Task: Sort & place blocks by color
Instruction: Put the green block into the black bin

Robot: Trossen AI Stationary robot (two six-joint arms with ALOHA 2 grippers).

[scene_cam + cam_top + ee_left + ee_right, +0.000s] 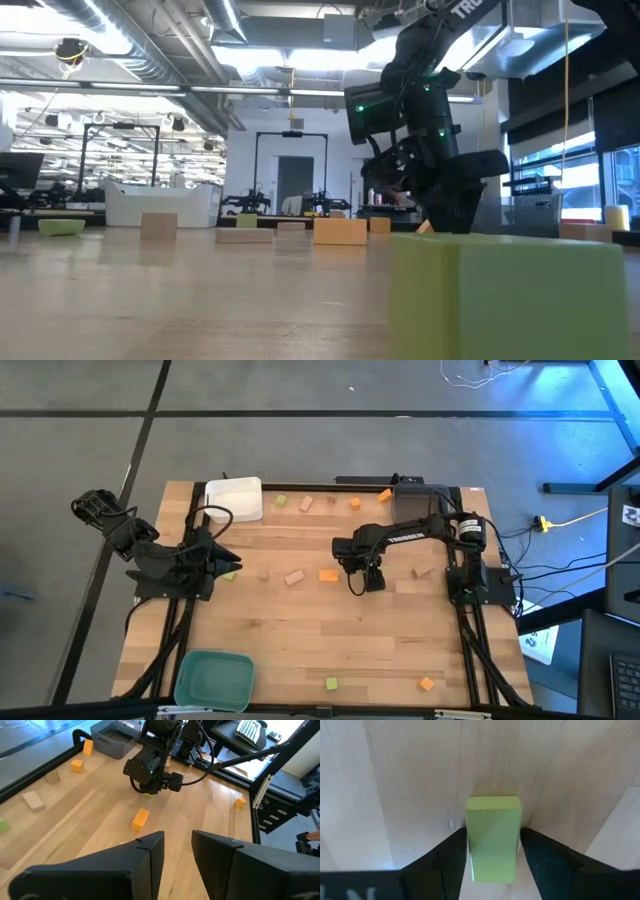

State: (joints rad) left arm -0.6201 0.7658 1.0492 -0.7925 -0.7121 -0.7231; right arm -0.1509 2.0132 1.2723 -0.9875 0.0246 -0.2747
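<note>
Filling the low view's lower right, a green block (510, 295) is sitting nearest the lens. At the high view's centre, the right pincer (492, 855) is pinching another green block (493, 837) on the bench (300, 630). The left pincer (177, 857), partly spread, is holding nothing. Four orange blocks and four green ones are showing.

The wooden table (300, 630) carries scattered blocks and trays. Taking the white tray (234, 498) at one edge as the mark: a green block (281, 501) and a tan block (306, 504) lie just beside it, an orange block (327, 575) lies toward the table's middle, and a teal tray (212, 680) sits well apart at the opposite edge.
</note>
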